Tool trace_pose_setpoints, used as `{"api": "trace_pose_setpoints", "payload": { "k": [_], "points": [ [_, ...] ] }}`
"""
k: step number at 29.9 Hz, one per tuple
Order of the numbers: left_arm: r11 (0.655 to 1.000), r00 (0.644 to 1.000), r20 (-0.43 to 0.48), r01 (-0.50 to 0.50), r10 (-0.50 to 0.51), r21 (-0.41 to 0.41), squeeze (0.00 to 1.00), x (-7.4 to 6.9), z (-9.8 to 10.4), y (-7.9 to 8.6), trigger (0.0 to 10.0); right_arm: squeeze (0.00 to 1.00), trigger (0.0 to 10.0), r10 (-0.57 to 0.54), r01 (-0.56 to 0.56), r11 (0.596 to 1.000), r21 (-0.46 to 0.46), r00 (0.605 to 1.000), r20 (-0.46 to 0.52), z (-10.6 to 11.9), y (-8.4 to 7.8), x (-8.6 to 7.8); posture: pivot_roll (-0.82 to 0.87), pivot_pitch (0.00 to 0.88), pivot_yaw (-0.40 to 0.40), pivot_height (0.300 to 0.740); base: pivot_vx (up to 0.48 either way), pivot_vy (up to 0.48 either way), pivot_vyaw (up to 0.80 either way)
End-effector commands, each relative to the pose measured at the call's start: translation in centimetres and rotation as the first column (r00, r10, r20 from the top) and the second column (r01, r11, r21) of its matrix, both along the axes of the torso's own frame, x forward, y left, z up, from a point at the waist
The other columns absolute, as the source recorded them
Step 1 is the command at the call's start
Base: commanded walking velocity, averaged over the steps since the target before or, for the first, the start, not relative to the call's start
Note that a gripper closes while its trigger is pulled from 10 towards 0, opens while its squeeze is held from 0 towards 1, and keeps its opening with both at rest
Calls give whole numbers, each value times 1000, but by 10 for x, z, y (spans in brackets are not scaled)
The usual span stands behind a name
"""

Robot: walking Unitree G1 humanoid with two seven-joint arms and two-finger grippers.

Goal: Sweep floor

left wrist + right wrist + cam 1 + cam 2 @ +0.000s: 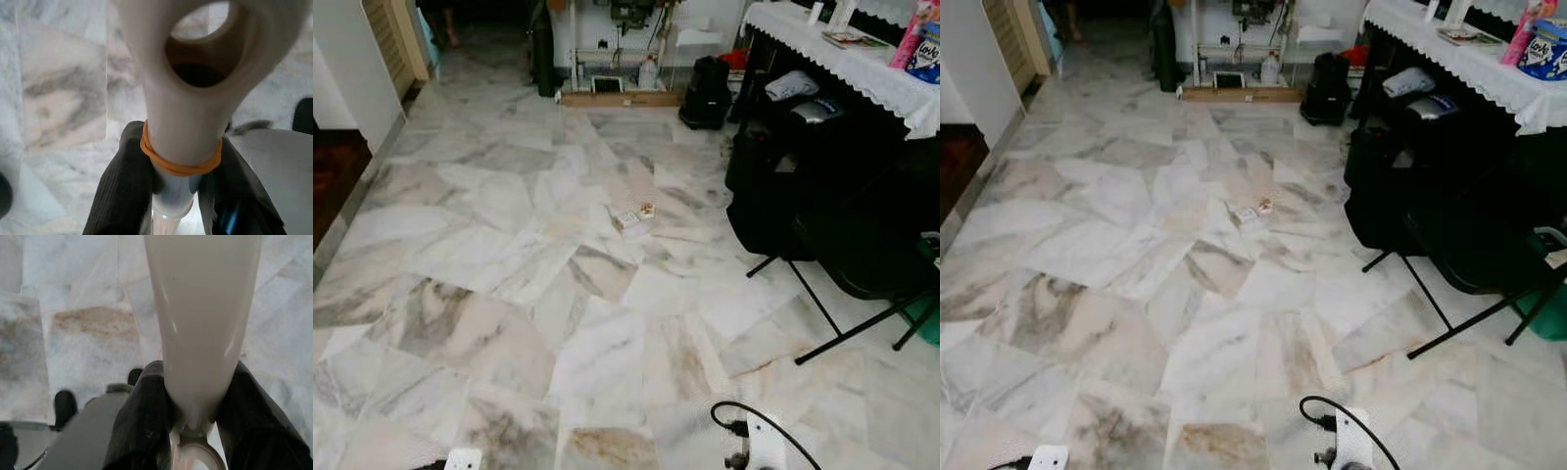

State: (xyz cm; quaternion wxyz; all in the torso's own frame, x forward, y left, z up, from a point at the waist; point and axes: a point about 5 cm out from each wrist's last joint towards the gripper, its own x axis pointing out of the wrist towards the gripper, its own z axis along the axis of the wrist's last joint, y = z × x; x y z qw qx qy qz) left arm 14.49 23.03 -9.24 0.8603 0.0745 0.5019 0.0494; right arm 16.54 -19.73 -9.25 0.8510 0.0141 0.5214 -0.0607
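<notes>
Left eye view: marble floor (509,294) stretches far ahead, small scrap of litter (632,217) lies mid-floor, well apart from the robot. Black folding chair (862,245) and dark bags sit right, under a table with a white lace cloth (862,59). A black bag (707,93) stands far by the back wall. Near edge: a white robot part with black cable (759,431) at right.

Right eye view: same scene, litter (1255,209) centre, chair legs (1430,294) splayed out onto the floor at right.

Left wrist view: left gripper (178,196) clenched on a cream handle (195,98) with a hanging hole at its end and an orange rubber band (178,164) just above the fingers (122,196); likely the broom or dustpan handle, head hidden.

Right wrist view: right gripper (190,426) clamped around a smooth cream handle (203,318), fingers (142,426) on both sides, floor beyond.

Risk, as a judgement: the litter sits near the chair legs, so a wide stroke could snag them or push the scrap under the chair; the smooth handle may slip or twist in the grip; the cable at the right gripper could catch while walking
</notes>
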Motion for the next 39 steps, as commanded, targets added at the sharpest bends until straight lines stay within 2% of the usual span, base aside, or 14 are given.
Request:
{"api": "trace_pose_setpoints", "payload": {
  "k": [1,9,18,23,27,34,39],
  "points": [
    [983,989,74,-118,129,-138,0,-6,-2,-9,10000,0,10000,216,-230,969,84,964,155,10,19,22,44,0,-167,740,405,0,0],
    [984,989,78,-114,126,-139,0,-4,-2,-12,10000,0,10000,213,-228,969,93,966,146,6,28,15,42,0,-162,740,404,0,0],
    [986,989,101,-91,106,-142,0,5,1,-14,10000,0,10000,208,-225,970,92,964,165,11,36,28,34,0,-147,740,405,0,0],
    [987,989,109,-85,101,-138,0,6,2,-12,10000,0,10000,196,-213,973,93,966,168,12,34,30,33,0,-139,740,404,0,0],
    [987,987,120,-86,103,-136,0,8,3,-11,10000,0,10000,186,-203,975,90,969,164,12,25,27,35,0,-137,740,408,0,0],
    [987,986,128,-91,109,-134,0,11,4,-10,10000,0,10000,167,-180,980,85,976,141,8,9,14,32,0,-136,740,406,0,0],
    [986,984,133,-102,120,-135,0,13,5,-10,10000,0,10000,168,-182,979,89,976,140,6,21,15,30,0,-140,740,399,0,0]
  ]
}}
